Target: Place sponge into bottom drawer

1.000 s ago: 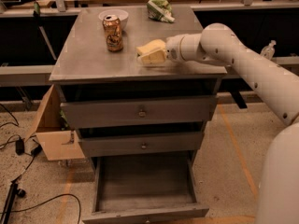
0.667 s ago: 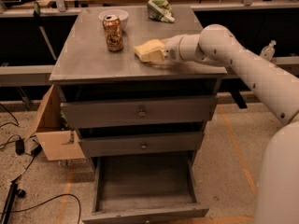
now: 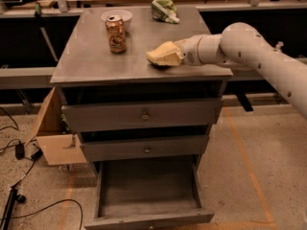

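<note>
A smooth grey metal surface [image 3: 91, 56] is topped by a copper-coloured can [image 3: 116, 34] and a round white bowl [image 3: 125, 14]. The pale yellow foam sponge [image 3: 157, 56] is clasped by the hand [image 3: 172, 54] near the front edge. The deep rectangular bottom drawer [image 3: 148, 190] is pulled open below.

This looks like a robotics lab or workshop: a white robot arm [image 3: 249, 51] reaches over a grey metal drawer cabinet [image 3: 86, 56], its gripper [image 3: 173, 56] low above the right part of the cabinet top. The floor [image 3: 273, 143] is bare speckled concrete marked with an orange line [image 3: 247, 169], with black cables [image 3: 56, 204] trailing loose on it and an open cardboard box [image 3: 55, 138] beside the cabinet. Long workbenches [image 3: 249, 7] with dark space beneath run behind.
</note>
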You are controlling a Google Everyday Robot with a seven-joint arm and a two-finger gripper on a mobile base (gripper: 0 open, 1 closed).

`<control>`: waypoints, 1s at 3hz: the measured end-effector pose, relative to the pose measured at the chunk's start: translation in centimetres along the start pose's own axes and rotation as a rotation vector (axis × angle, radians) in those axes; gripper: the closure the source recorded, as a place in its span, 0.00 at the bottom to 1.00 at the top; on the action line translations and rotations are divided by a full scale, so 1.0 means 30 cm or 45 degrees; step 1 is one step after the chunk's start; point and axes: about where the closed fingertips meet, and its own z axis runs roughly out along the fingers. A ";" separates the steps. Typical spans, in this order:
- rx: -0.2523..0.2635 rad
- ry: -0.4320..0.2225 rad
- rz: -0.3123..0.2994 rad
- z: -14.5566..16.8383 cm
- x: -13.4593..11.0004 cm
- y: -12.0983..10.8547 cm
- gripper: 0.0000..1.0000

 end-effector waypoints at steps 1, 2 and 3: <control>0.062 0.041 0.019 -0.236 0.025 0.056 1.00; 0.122 0.101 0.114 -0.415 0.083 0.168 1.00; 0.086 0.198 0.292 -0.494 0.219 0.318 1.00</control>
